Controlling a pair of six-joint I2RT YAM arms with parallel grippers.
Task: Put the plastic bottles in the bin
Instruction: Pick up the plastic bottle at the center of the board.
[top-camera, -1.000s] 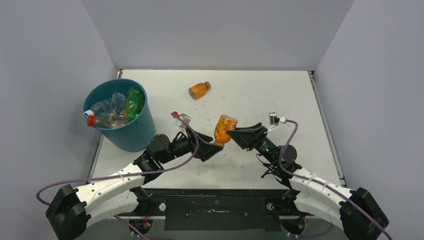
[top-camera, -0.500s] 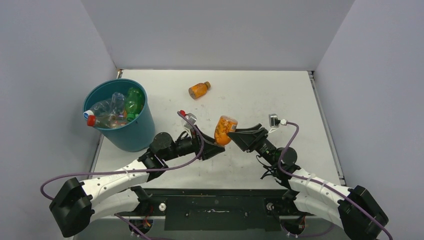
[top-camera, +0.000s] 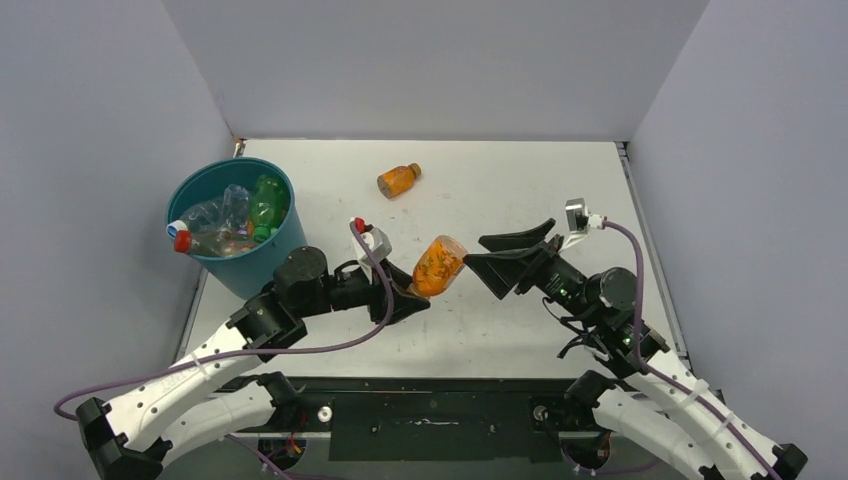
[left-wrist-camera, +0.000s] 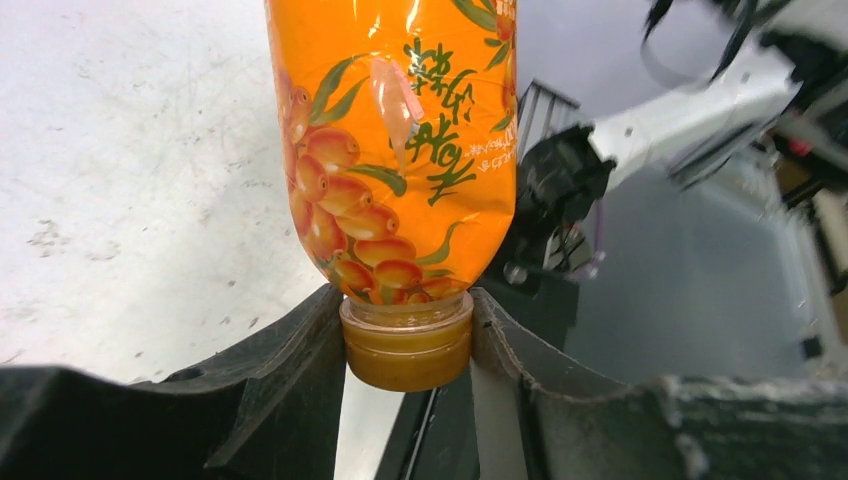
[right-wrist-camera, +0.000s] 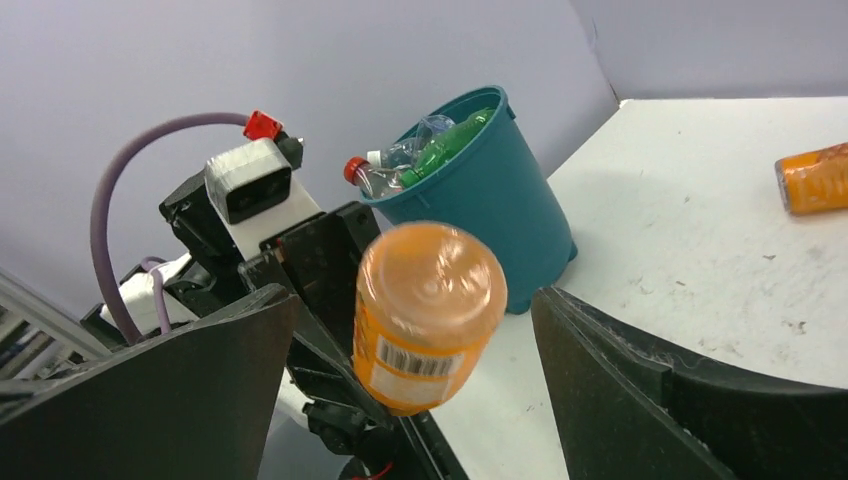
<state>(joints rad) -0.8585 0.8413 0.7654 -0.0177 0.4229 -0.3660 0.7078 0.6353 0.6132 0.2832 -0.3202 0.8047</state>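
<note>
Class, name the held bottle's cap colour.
Golden brown; the bottle cap shows best in the left wrist view.

A white, scuffed table (top-camera: 520, 190) is seen across the middle of the top view. A teal bin (top-camera: 262, 270) is stood on it at the left edge. An orange bottle (top-camera: 398, 180) is laid on its side at upper centre, well apart from the bin.

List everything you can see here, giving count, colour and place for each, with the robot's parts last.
table: one, white, under everything
bin: one, teal, table's left side
binned bottles: several, mostly clear, one green, inside the bin
held bottle: one, orange, mid-table, gripped at its cap
loose bottle: one, orange, lying at the table's far side
left end effector: one, black, shut on the held bottle
right end effector: one, black, open, beside the held bottle
</note>
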